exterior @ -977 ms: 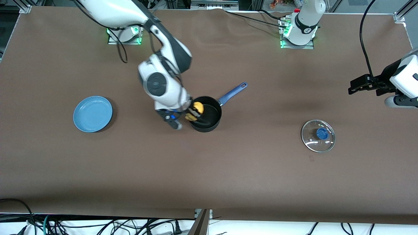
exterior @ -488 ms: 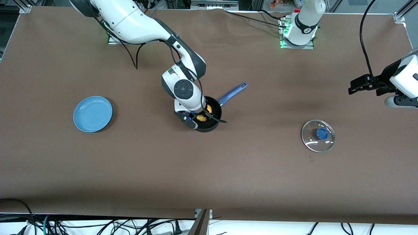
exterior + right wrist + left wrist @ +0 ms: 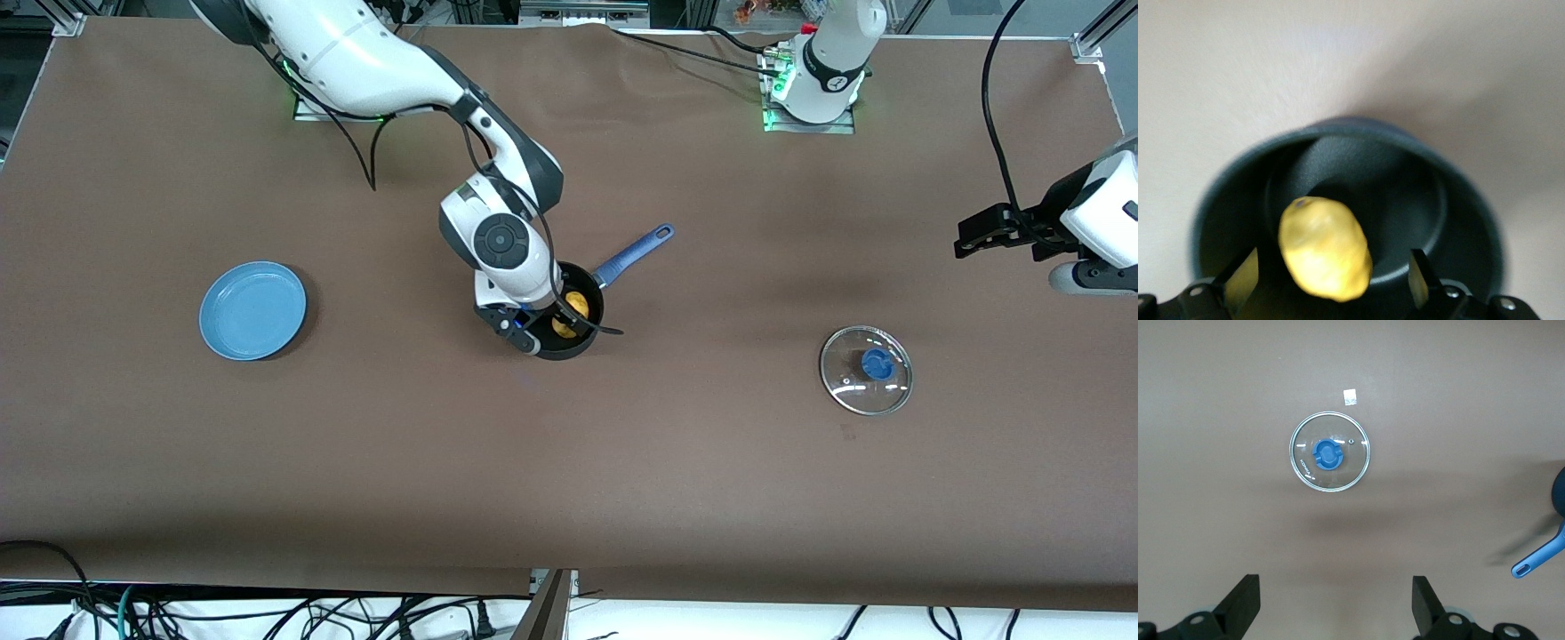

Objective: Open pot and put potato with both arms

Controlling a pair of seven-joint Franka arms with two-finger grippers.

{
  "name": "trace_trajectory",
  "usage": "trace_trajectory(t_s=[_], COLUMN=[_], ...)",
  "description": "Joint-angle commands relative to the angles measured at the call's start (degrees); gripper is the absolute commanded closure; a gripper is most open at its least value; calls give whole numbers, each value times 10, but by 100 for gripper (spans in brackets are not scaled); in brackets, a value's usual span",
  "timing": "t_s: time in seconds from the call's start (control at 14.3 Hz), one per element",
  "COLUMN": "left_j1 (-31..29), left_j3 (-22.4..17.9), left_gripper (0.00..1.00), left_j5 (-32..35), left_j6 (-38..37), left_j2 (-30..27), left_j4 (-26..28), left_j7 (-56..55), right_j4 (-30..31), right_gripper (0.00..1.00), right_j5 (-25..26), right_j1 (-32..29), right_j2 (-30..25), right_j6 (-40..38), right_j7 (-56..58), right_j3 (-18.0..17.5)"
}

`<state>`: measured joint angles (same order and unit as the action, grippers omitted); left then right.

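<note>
On the brown-covered bench [image 3: 569, 462], the pot [image 3: 589, 331] is seen uncovered near the middle, with the glass lid [image 3: 866, 370] laid well apart toward the left arm's end. The right gripper [image 3: 1335, 283] is held over the pot with its fingers spread, and the potato [image 3: 1325, 247], gripped a second ago, is now loose inside the pot. The left gripper [image 3: 1336, 603] is kept waiting, wide open and empty, over the bench near the lid.
</note>
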<state>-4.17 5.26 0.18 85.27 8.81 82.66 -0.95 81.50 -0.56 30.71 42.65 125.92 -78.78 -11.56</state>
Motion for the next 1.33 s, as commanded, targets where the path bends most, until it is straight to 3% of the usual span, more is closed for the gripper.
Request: trace_trajectory(t_s=[0.0, 0.28, 0.56, 0.77, 0.91, 1.05, 1.26], left_j1=[3, 3, 3, 3, 3, 2, 3], left_j3=[0, 0, -1, -1, -1, -2, -2], left_gripper=[0, 0, 0, 0, 0, 0, 0], left_j5=[9, 8, 8, 7, 7, 7, 7], left_j6=[-7, -7, -7, -7, -7, -6, -5], left_j2=[0, 1, 1, 2, 2, 2, 2], left_j4=[-6, -6, -6, -6, -6, -6, -6], left_j7=[-1, -1, -1, -1, -1, 0, 0], right_j4=[8, 8, 14, 62, 122, 195, 170], right_gripper=[0, 0, 0, 0, 0, 0, 0], right_j5=[-1, -2, -6, -18, -14, -8, 11], right_j1=[-29, -106, -120, -216, -273, -311, -317], right_j2=[-103, -197, -258, -306, -349, -402, -419], right_j6=[-94, -263, -353, -345, -293, -242, -311], right_j7=[7, 185, 421, 620, 767, 820, 804], right_j3=[5, 26, 144, 148, 144, 134, 117])
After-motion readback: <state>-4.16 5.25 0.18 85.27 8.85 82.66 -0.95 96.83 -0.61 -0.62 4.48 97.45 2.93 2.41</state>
